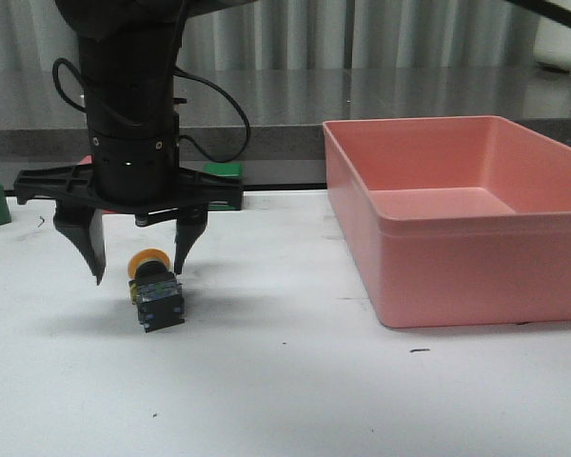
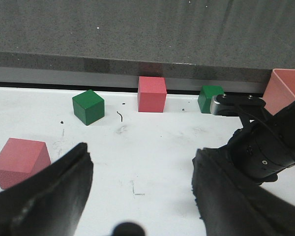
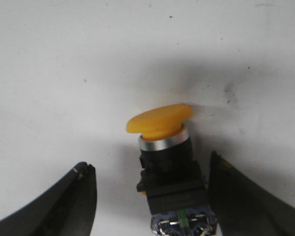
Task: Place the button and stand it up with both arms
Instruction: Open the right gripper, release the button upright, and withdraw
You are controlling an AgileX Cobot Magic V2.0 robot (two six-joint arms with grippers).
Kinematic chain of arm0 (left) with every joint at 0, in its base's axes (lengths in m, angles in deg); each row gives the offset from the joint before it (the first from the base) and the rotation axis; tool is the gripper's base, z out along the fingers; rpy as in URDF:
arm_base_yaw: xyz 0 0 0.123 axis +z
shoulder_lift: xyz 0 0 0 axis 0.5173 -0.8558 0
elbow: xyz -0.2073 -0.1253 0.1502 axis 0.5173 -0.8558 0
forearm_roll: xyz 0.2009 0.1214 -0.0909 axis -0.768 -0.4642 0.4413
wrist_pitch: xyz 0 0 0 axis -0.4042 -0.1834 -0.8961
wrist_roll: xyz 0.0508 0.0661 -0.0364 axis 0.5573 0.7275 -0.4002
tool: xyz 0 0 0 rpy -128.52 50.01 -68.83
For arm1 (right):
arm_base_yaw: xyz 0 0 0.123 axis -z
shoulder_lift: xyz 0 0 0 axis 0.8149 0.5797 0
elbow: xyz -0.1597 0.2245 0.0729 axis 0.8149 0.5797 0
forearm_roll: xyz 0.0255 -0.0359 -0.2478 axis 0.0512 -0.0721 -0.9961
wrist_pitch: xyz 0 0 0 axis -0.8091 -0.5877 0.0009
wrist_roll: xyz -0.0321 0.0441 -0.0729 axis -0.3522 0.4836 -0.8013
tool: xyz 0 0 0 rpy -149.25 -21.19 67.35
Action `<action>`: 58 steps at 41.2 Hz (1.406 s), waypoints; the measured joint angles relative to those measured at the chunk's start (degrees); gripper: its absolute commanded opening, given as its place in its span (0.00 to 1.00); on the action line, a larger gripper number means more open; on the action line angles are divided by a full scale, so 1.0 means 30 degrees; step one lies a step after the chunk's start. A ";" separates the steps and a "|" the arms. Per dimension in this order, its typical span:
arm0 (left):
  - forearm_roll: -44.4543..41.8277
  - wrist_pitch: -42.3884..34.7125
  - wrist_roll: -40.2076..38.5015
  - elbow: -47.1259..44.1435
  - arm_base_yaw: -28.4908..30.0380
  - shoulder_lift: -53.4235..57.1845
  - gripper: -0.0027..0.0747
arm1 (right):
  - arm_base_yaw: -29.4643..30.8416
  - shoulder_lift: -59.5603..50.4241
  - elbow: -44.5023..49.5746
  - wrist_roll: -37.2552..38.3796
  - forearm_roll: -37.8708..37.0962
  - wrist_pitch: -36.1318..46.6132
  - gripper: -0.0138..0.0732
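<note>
The button point(image 1: 155, 290) is seen lying on its side on the table point(image 1: 314, 390), left of the bin point(image 1: 476, 257). It is straddled by the right gripper point(image 1: 139, 276), whose fingers are spread and not touching it. The left gripper point(image 2: 142, 196) is held apart over bare table.

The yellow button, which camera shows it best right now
The right wrist view: the button is in the lower middle of the frame, lying on its side between open fingers, cap, collar and contacts clear. The front view shows it small, just below the gripper. The left wrist view does not show it.
</note>
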 measured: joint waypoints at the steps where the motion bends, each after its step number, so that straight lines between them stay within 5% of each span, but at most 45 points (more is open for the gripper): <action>1: 0.0009 0.0000 0.0000 0.0000 0.0000 0.0000 0.60 | 0.0000 0.0000 -0.0121 -0.0308 0.0000 -0.0233 0.75; 23: 0.0009 0.0000 0.0000 0.0000 0.0000 0.0000 0.60 | 0.0494 -0.4392 -0.0664 -1.0831 -0.2461 -0.2361 0.75; 32: 0.0009 0.0000 0.0000 0.0000 0.0000 0.0000 0.60 | 0.1670 -0.7268 0.0903 -1.2778 -0.1641 -0.2399 0.74; 39: 0.0009 0.0000 0.0000 0.0000 0.0000 0.0000 0.60 | 0.3203 -1.0461 0.5407 -1.3416 -0.0817 -0.2235 0.74; 58: 0.0009 0.0000 0.0000 0.0000 0.0000 0.0000 0.60 | 0.4701 -2.2292 1.9618 -1.3777 -0.0283 0.3869 0.74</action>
